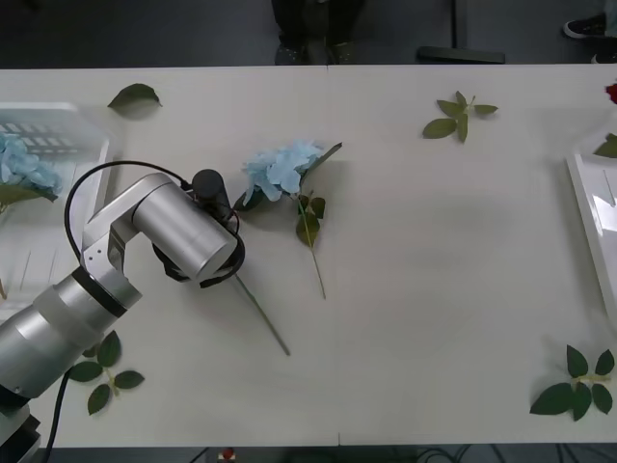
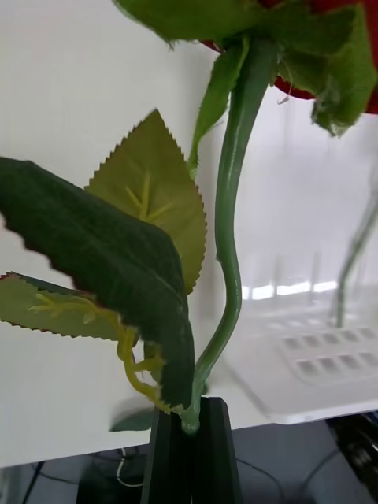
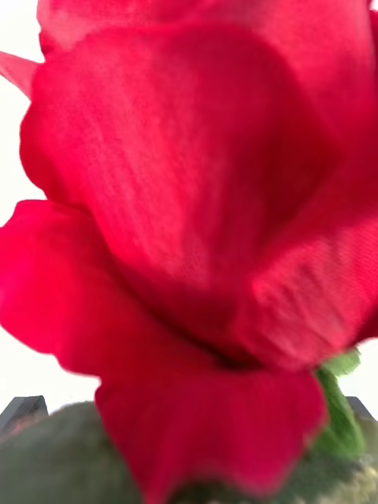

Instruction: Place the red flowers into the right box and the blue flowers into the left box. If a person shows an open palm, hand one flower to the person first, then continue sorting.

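Lying flat on the white table (image 1: pixel 434 289), a blue flower (image 1: pixel 281 169) has its head toward the far side and its stem running back toward the near edge; beside it a bare green stem (image 1: pixel 262 316) slants out from under the left arm (image 1: pixel 183 236), which is bent low over the table; the left gripper (image 3: pixel 189 409) has its fingers spread to the corners with a red rose bloom (image 3: pixel 189 220) close between them, not clamped; the right gripper (image 2: pixel 189 441) is pinched tight on the base of the held rose (image 2: pixel 227 220), stem upright, bloom at the far end, over the right box (image 2: pixel 315 354); the left box (image 1: pixel 67 130) holds another blue head (image 1: pixel 21 164); leaf sprigs (image 1: pixel 458 114) lie scattered; dark floor lies beyond
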